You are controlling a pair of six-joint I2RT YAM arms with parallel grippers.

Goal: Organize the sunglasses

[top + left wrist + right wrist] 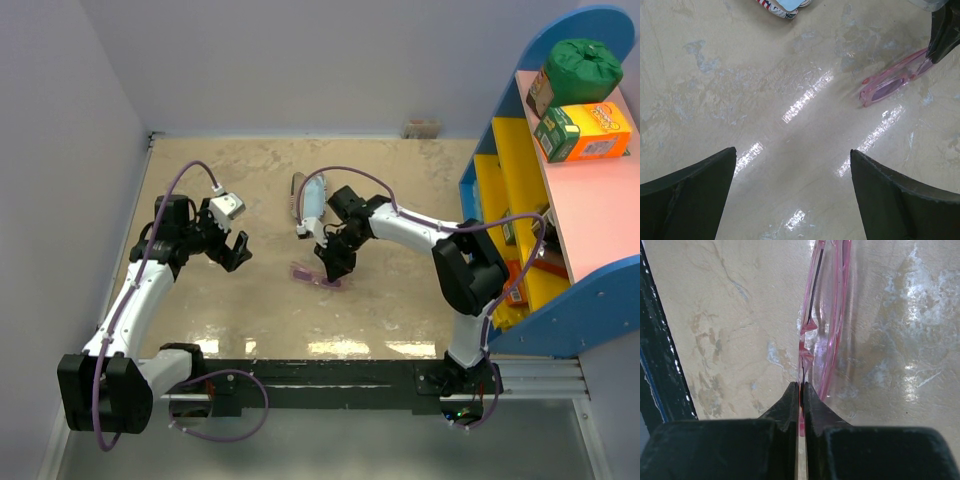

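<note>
So the task is barely getting going here. The right gripper (801,390) is pinching its two fingers tight together on a thin pink bit of the sunglasses (887,86), by the hinge end as far as I can tell. The glasses are lying flat on the table (400,310), roughly mid-table, and I'm not seeing them lifted at all. The left gripper (232,250) is hanging over at 9 o'clock from them, jaws spread wide apart, holding nothing.

I'm guessing everything else is waiting to be done: folding the arms if that's needed, and getting the glasses put away.

As for containers, the flag-print case (300,200) is sitting at 12 o'clock from the glasses with the light blue cloth (314,196) lying on or in it, can't tell which, or whether it's open. Way off at 3 o'clock the shelf unit (600,290) is carrying a green bag (585,65) and an orange box (590,130) up top.
</note>
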